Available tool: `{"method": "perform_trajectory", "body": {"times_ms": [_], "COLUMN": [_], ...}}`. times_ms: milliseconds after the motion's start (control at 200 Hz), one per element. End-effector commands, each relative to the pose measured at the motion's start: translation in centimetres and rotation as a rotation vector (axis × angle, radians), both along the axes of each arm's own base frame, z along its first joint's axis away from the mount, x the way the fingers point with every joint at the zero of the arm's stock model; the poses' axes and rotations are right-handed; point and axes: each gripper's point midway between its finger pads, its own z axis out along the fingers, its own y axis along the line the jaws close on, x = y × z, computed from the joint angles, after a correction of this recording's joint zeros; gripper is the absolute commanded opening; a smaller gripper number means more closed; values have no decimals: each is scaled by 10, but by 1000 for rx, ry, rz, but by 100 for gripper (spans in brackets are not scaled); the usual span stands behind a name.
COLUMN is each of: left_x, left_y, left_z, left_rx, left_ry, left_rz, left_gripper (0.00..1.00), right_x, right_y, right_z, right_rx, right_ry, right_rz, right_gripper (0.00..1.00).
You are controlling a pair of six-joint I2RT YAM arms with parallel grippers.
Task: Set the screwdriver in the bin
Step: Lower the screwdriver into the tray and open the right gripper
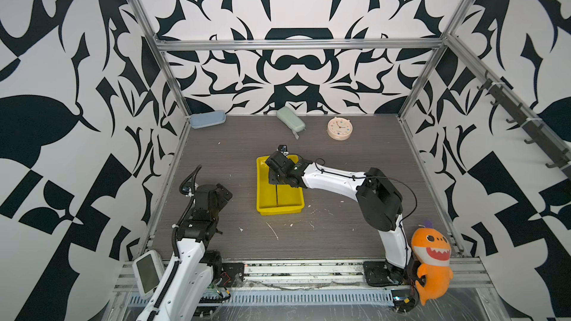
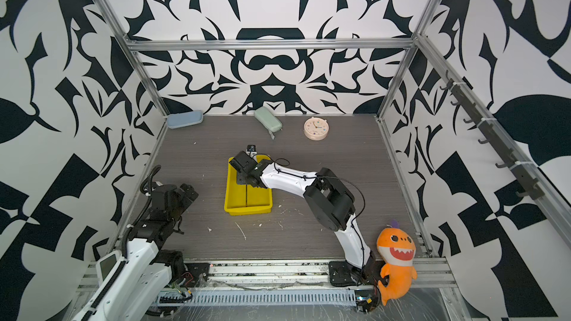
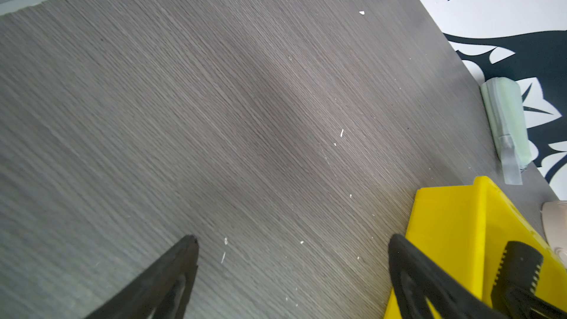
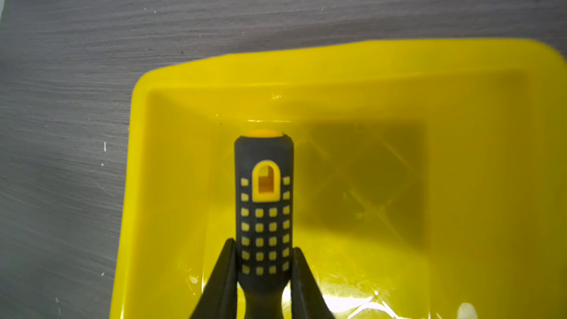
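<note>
Above the grey tabletop [image 1: 340, 165], the right hand [image 4: 264, 245] clamps the screwdriver [image 4: 264, 210] over the bin [image 4: 460, 65] (left hand [image 3: 293, 237] spread).

Screwdriver [image 4: 264, 210]: black handle, grid of yellow squares, yellow end cap. Bin [image 4: 368, 65]: bright yellow. Desk [image 4: 61, 87]: grey wood grain with white flecks. Walls [image 1: 293, 72]: bold black-on-white swirls. Pale blue case [image 1: 207, 118], pale green case [image 1: 290, 118], peach clock [image 1: 340, 128], orange plush shark [image 1: 431, 260].

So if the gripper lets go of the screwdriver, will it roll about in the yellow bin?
Probably a little: the screwdriver has a round handle. The walls of the bin should stop it. The dotted handle looks grippy, so the right gripper, shut on it, likely holds without slipping.
</note>
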Motion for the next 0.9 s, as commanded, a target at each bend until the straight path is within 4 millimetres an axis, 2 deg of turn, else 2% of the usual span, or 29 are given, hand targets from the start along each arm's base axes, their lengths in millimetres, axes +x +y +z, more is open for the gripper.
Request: {"method": "perform_trajectory", "body": {"times_ms": [0,200,305,415,475,585,805,895], "left_x": [-1,-1,-2,-3,-3,-4,-1,-1], "left_y": [1,-3,-1,0,0,-2,-6,-6], "left_z": [-7,-9,-8,-7,-6,-6,-6,-6], "left_rx": [6,-2,0,-2,-2,-9,-16,-16], "left_ry": [29,45,33,19,14,12,9,16], "left_rz": [3,-15,-8,-1,1,-8,-31,-32], "left_gripper": [99,99,99,99,99,99,99,99], "right_x": [4,8,6,6,5,2,-10,-9], "right_y": [11,18,26,23,20,14,3,-14], "right_z": [29,19,18,21,26,41,72,92], "right_rx": [62,54,61,49,45,42,76,52], "right_ry": [-32,-28,-12,-15,-17,-25,-39,-80], "right_rz": [-6,7,46,52,43,45,70,52], "right_gripper": [8,9,10,14,20,40,52,55]}}
